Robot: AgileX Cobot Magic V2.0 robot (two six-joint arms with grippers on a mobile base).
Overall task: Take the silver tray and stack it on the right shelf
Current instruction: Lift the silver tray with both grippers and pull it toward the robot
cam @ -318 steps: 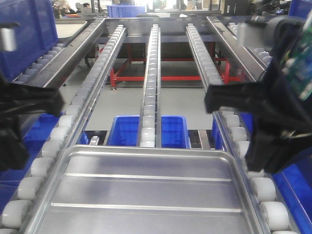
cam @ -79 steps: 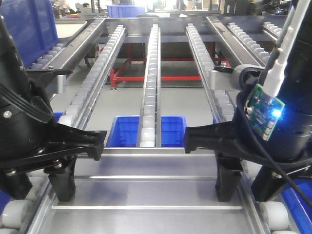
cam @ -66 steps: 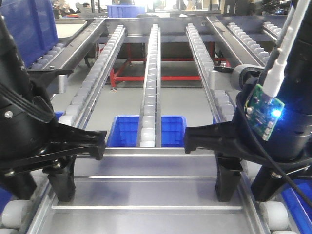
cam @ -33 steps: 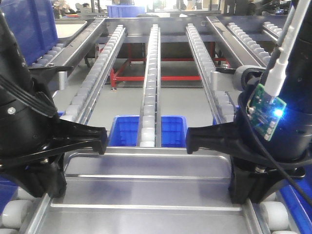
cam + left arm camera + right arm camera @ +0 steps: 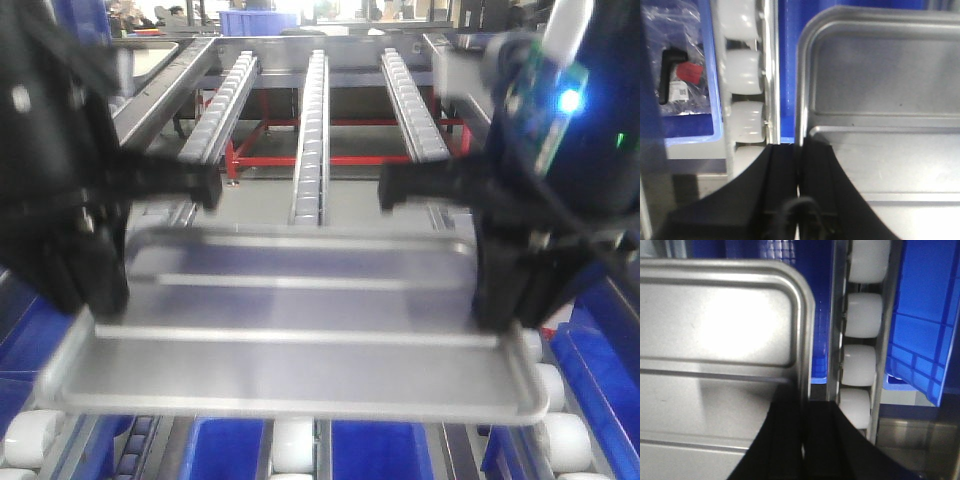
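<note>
The silver tray (image 5: 300, 350) has two long ridges across its base and hangs level above the roller lanes. My left gripper (image 5: 95, 305) is shut on its left rim. My right gripper (image 5: 505, 315) is shut on its right rim. In the left wrist view the black fingers (image 5: 782, 170) pinch the rim of the tray (image 5: 880, 80), with my left gripper (image 5: 799, 150) at the rim. The right wrist view shows the same for my right gripper (image 5: 804, 395) on the tray (image 5: 715, 320). The right shelf (image 5: 448, 55) is mostly hidden behind my right arm.
Three lanes of white rollers (image 5: 312, 130) run away ahead, over a red frame. Blue bins (image 5: 370, 450) sit below the tray. Rollers (image 5: 742, 75) and a bagged part (image 5: 682, 75) lie left of it. Rollers (image 5: 862, 315) and a blue bin (image 5: 925, 340) lie right of it.
Both grippers closed on the tray's side rims, then rose. The tray has come up off the rollers and now sits higher in view.
</note>
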